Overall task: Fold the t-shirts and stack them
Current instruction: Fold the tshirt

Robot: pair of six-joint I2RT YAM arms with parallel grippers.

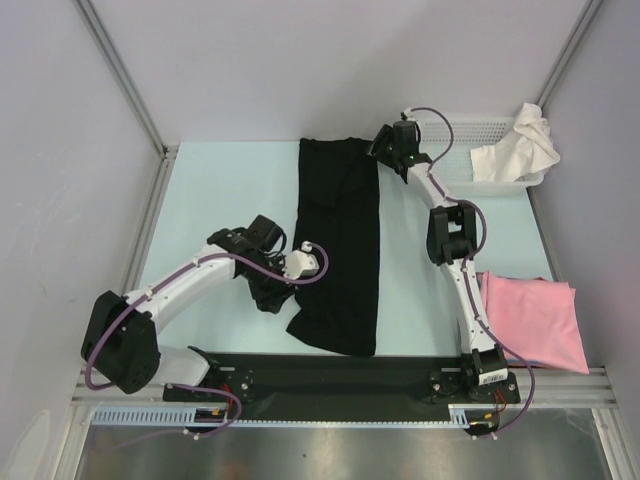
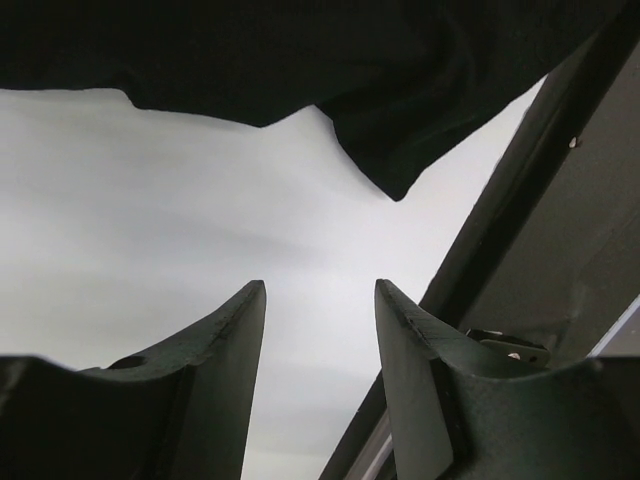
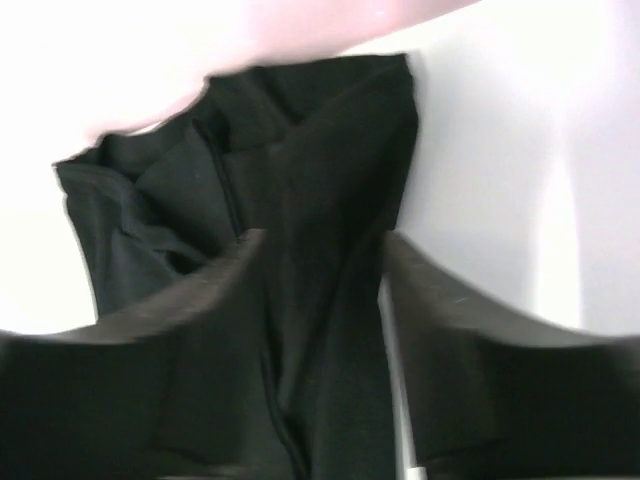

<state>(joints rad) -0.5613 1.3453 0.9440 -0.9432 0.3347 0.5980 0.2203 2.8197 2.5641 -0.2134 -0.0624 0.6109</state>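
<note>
Folding the black t-shirt [image 1: 340,240], a strip running far edge to near edge mid-counter, we'd want the spread right gripper [image 3: 325,240], straddling its far corner, and the spread left gripper [image 2: 320,290], just off its near hem, pinching all layers evenly.

The black t-shirt [image 1: 340,240] lies folded into a long strip down the middle of the tabletop [image 1: 220,190]. A pink t-shirt [image 1: 535,320] lies folded flat at the near right corner. A white t-shirt [image 1: 520,150] sits bunched at the far right corner.
</note>
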